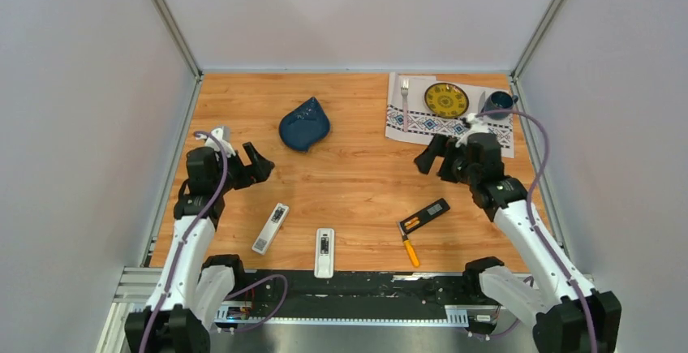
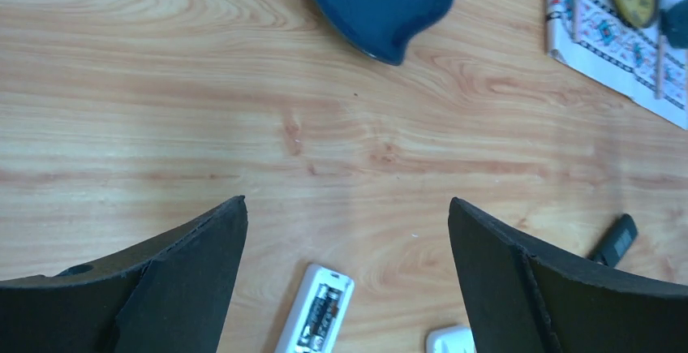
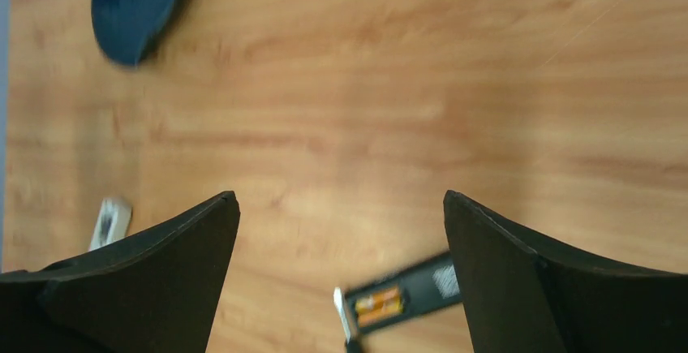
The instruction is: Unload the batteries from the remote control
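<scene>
Three remotes lie near the table's front. A white remote (image 1: pixel 271 228) at left has its back open with dark grey batteries (image 2: pixel 321 317) inside. A second white remote (image 1: pixel 324 252) lies in the middle, its compartment dark. A black remote (image 1: pixel 424 216) at right holds orange-gold batteries (image 3: pixel 379 303). My left gripper (image 1: pixel 258 161) is open and empty, above and behind the left white remote (image 2: pixel 316 311). My right gripper (image 1: pixel 427 157) is open and empty, above and behind the black remote (image 3: pixel 406 292).
An orange-handled screwdriver (image 1: pixel 410 249) lies by the black remote's near end. A dark blue leaf-shaped dish (image 1: pixel 304 124) sits at centre back. A patterned cloth (image 1: pixel 422 122) at back right carries a fork (image 1: pixel 404 100), a yellow plate (image 1: pixel 446 100) and a blue cup (image 1: pixel 499 105).
</scene>
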Action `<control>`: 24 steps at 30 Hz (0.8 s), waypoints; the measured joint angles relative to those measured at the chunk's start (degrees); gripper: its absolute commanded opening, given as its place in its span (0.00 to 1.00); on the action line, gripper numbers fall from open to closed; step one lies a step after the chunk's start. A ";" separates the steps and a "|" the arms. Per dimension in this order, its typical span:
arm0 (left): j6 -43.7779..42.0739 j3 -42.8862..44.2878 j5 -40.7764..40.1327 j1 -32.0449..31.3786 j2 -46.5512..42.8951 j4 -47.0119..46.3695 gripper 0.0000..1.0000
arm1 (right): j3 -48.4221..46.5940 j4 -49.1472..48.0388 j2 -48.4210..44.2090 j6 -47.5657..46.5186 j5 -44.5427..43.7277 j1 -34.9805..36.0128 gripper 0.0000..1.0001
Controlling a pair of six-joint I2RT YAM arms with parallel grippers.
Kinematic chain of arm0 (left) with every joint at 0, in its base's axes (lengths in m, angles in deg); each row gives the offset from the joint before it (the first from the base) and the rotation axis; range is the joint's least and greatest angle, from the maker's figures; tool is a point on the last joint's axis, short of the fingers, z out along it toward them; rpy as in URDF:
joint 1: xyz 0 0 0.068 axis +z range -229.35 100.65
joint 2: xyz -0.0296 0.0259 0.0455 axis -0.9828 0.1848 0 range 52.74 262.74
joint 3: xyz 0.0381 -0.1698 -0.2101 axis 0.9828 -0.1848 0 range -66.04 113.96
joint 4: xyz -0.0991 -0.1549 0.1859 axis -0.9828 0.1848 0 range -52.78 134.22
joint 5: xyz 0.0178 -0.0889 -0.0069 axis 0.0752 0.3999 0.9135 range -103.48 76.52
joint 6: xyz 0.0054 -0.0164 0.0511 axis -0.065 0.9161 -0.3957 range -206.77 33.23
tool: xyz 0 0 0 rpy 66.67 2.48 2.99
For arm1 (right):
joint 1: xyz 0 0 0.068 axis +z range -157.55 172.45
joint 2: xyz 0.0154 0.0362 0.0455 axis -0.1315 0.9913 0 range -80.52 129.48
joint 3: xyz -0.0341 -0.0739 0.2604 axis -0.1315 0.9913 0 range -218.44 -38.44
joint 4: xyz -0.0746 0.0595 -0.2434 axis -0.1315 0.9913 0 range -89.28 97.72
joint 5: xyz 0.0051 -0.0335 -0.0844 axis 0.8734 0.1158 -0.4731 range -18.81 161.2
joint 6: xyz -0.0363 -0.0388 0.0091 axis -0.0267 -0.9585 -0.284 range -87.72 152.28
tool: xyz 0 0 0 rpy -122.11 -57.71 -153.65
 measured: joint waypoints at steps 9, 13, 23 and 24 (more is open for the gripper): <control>0.96 -0.48 8.52 0.00 -13.44 0.00 1.00 | -5.97 25.68 6.12 4.26 -8.98 30.86 1.00; 3.58 -0.70 13.99 0.00 -14.05 -3.56 1.00 | -5.86 33.75 9.07 10.10 -14.34 41.31 0.91; 3.61 2.21 18.34 -0.37 -13.94 -0.96 0.97 | 6.21 34.64 12.20 19.63 -14.43 45.64 0.50; 3.23 3.04 18.40 -0.39 -13.97 -0.28 0.97 | 6.88 34.27 12.20 19.96 -14.45 45.64 0.47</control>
